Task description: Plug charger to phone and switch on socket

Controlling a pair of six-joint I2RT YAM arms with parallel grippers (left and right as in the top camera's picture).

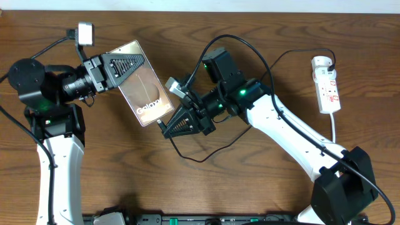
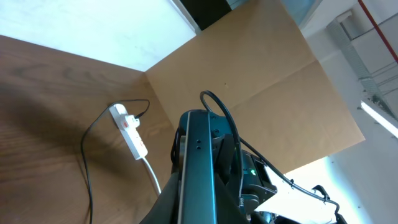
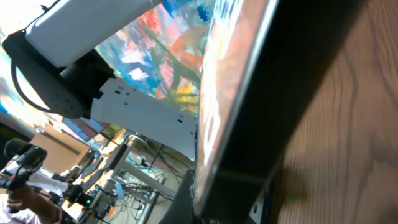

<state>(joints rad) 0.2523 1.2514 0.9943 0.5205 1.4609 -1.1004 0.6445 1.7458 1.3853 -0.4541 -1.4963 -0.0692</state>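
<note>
**Phone held at its far end, cable end at its near end**

Phone (image 1: 145, 87): left of table centre, glossy face up, skewed above the wood. The "Galaxy" lettering sits near the end that points at the right arm. That end is clear of the table (image 1: 250, 187).

Left gripper (image 1: 139, 64): clamped on the phone's opposite end, with one ribbed finger lying over the face. The left wrist view shows the phone edge-on (image 2: 196, 171).

Right gripper (image 1: 169, 128): jaws closed, tip just beside the lettered end of the phone. The charger (image 1: 190, 159) leaves from between the fingers and loops over the wood. The plug tip is visible. The right wrist view shows the phone's dark edge (image 3: 261, 106), very close.

Socket (image 1: 327, 84): well apart at the right edge, lying flat, with red marks on top. Its white cord (image 1: 334, 128) trails toward the right arm's base.
</note>
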